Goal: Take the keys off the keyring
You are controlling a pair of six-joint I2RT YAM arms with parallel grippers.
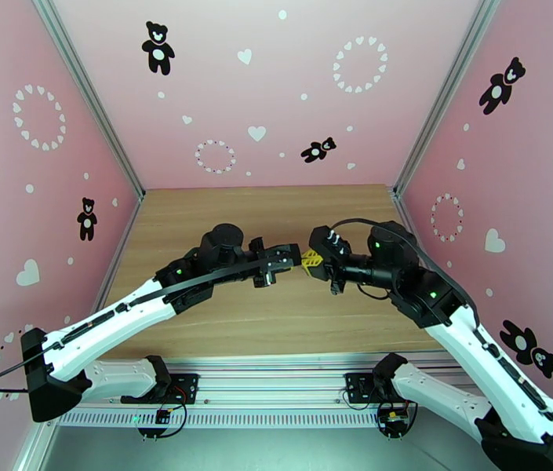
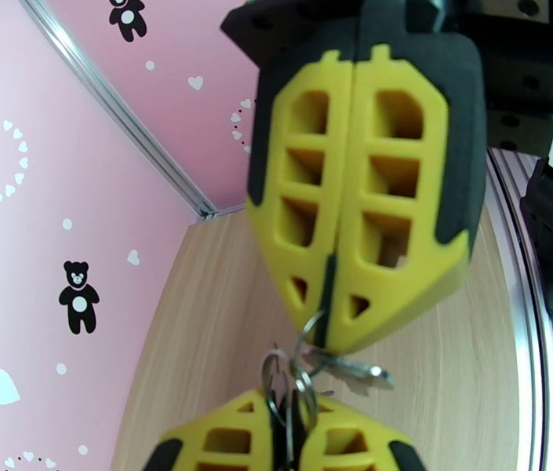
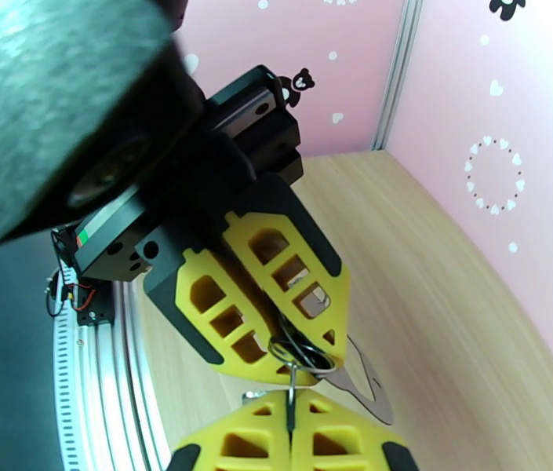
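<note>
Both grippers meet tip to tip above the middle of the table. My left gripper is shut on a cluster of small silvery rings of the keyring. My right gripper is shut on a thin ring of the same cluster from the opposite side. In the right wrist view, my right gripper pinches a thin metal strip that leads up to the rings at the left gripper's tip. One grey key hangs off the rings between the fingertips, and its flat blade points down. The oval loop is hidden.
The wooden table is walled in by pink panels with aluminium posts at the back corners. An aluminium rail with the arm bases runs along the near edge. The two arms reach inward from left and right.
</note>
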